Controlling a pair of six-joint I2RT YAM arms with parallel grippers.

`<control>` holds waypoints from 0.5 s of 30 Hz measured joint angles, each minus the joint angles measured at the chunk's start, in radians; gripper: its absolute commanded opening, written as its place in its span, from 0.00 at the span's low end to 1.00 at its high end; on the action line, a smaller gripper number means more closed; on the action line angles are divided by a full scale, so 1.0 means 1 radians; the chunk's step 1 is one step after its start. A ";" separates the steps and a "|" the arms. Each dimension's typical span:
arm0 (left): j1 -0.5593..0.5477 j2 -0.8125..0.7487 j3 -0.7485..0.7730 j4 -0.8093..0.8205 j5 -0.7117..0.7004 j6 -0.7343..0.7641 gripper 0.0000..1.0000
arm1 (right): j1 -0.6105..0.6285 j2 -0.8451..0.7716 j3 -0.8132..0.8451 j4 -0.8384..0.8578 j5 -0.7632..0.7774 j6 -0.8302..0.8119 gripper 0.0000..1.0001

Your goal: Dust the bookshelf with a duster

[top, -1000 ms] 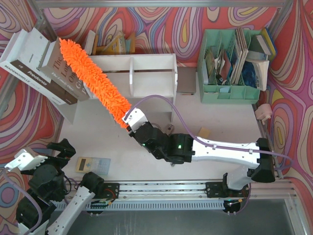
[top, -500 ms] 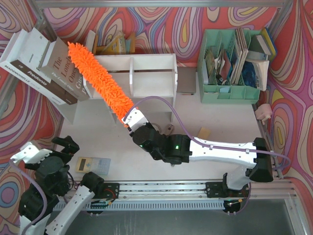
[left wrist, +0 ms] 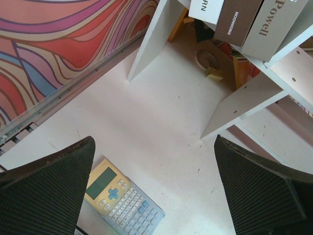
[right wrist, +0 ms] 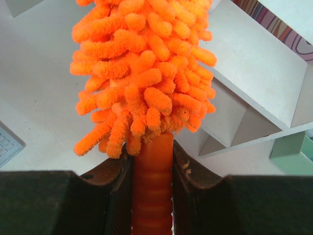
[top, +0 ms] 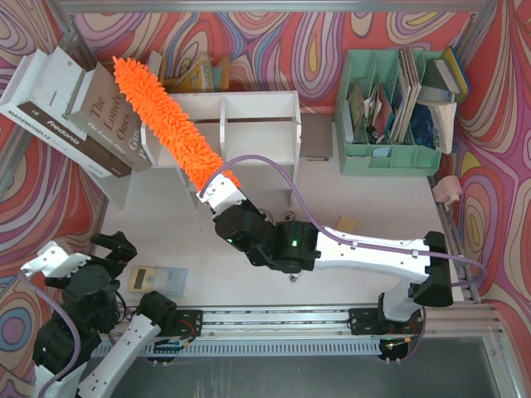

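Bookshelf (left wrist: 234,105) panels are seen just ahead of the left gripper (left wrist: 154,139), whose jaws are spread wide with nothing held; a calculator (left wrist: 122,198) lies near its fingertips. Further right, the duster (top: 170,124) is clamped by its handle in the right gripper (top: 217,191), its fluffy head stretched away from the fingers across the bookshelf's left end, beside leaning books (top: 91,124).

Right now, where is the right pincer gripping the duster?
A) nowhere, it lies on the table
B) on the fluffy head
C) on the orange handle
C: the wrist view shows the right pincer shut on the duster at its ribbed orange handle, just below the fluff.
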State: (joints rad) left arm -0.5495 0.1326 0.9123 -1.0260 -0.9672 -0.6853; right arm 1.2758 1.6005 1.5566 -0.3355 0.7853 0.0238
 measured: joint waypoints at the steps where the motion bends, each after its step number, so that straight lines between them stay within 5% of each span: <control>1: 0.000 0.000 0.000 0.000 0.002 0.000 0.98 | 0.000 0.002 0.002 -0.002 0.004 -0.002 0.00; 15: 0.000 0.000 -0.001 0.000 0.010 -0.007 0.98 | -0.001 0.052 0.079 -0.117 0.019 -0.009 0.00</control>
State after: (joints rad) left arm -0.5495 0.1326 0.9112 -1.0260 -0.9569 -0.6922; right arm 1.2751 1.6524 1.6356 -0.4530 0.8040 0.0147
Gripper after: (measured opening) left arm 0.984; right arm 0.335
